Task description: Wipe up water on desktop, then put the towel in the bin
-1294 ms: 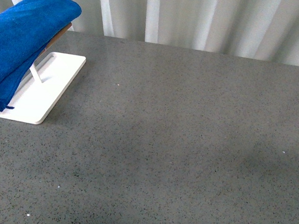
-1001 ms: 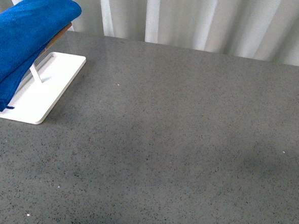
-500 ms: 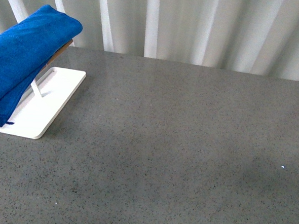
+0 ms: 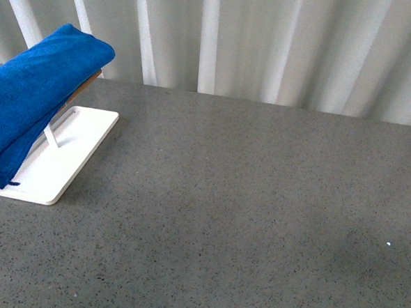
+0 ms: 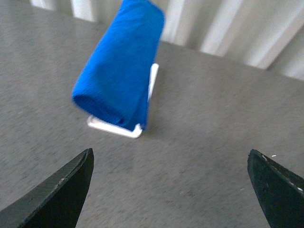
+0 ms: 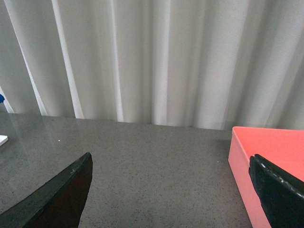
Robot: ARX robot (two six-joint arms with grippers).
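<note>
Toppling is the chief hazard here. The towel (image 5: 118,71) lies folded over a sloping rail (image 4: 86,85) above a white base (image 5: 114,129). It is straight ahead of the left gripper (image 5: 169,159) and well apart from it, and that gripper is spread wide and empty. I judge that a pinch taking only the top fold would let the rest slide off. A pull along the rail's slope could drag the light base across the tabletop (image 5: 213,133) or tip it over. The right gripper (image 6: 171,159) is likewise spread wide and holds nothing. The coral bin (image 6: 273,166) sits ahead of it, off to one side, and the towel is almost out of its view. No water is plain to me on the speckled surface in any view, so a wipe could easily miss the wet patch. At the drop, a loosely held thick cloth may catch the bin's rim and hang outside.
</note>
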